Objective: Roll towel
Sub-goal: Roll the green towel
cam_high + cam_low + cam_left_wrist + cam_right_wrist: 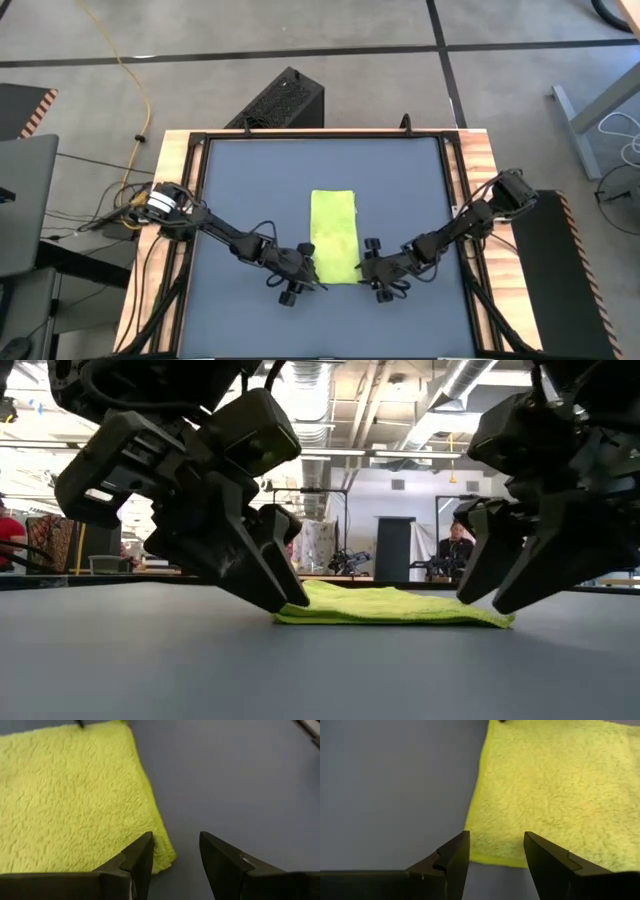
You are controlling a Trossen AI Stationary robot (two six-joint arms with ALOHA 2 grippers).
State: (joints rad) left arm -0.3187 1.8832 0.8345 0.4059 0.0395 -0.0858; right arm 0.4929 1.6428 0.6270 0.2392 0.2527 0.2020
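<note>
Just one folded towel [335, 235] — two open grippers alongside: left gripper [306, 277], right gripper [367, 268]

The towel [335, 235] is a small, bright lime yellow-green cloth with a fuzzy, looped pile, folded into a narrow rectangle and lying flat on the dark grey desk [250, 180]. It sits about midway between the left and right edges and somewhat toward the near edge, with its long sides running from near to far. Seen from desk height it [390, 606] forms a low, soft slab with slightly rounded, layered edges, and its near corners [162, 857] [475, 847] lie flat against the surface.
</note>
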